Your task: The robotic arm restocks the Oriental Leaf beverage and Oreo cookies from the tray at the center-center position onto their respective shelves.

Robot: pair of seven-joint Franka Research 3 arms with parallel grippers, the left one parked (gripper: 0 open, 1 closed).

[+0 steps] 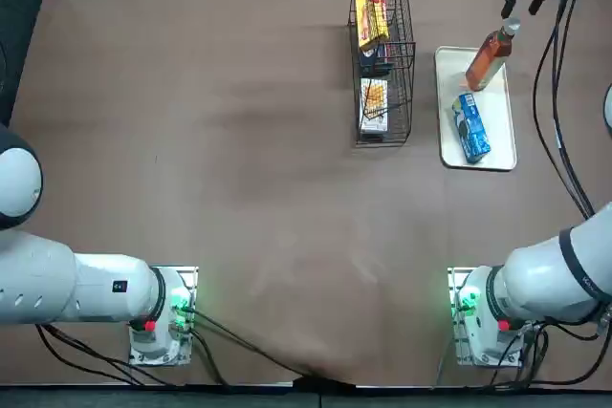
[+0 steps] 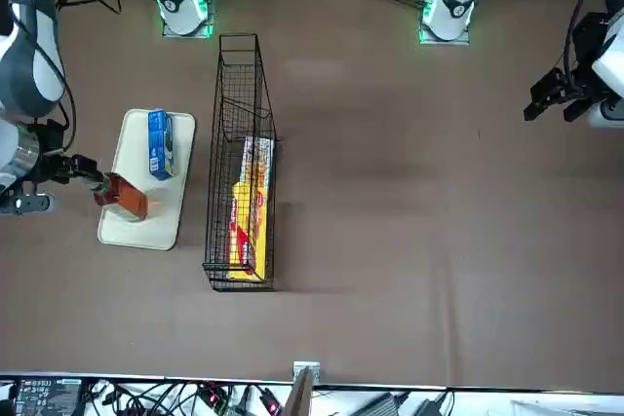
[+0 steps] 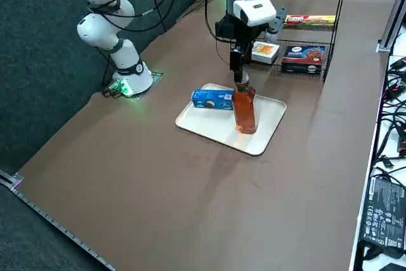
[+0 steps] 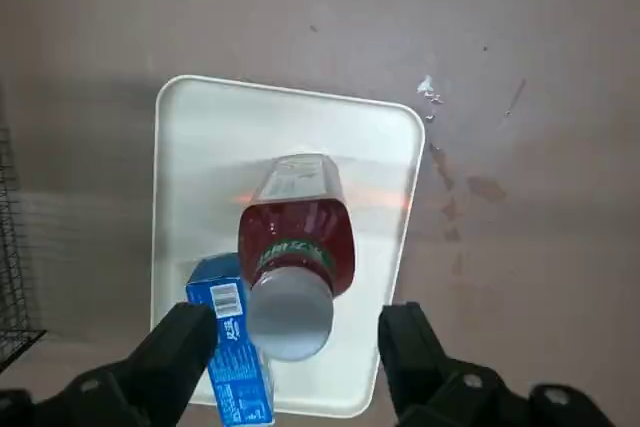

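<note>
The Oriental Leaf beverage (image 3: 244, 109), a reddish-brown bottle with a white cap, stands upright at the far end of the white tray (image 1: 502, 112). My right gripper (image 3: 240, 74) hangs open just over its cap. In the wrist view the two fingers (image 4: 190, 342) flank the cap (image 4: 290, 312) with a gap on each side. The blue Oreo cookies packet (image 1: 470, 127) lies flat on the near half of the tray, beside the bottle (image 4: 295, 237). The black wire shelves (image 1: 409, 45) stand just left of the tray in the top view.
The shelves hold yellow-orange snack packets (image 1: 371, 11) and a dark blue box (image 3: 303, 55). Black cables (image 1: 555, 93) trail from the right arm along the table's right edge. Electronics and cables (image 3: 384, 207) crowd the far table edge.
</note>
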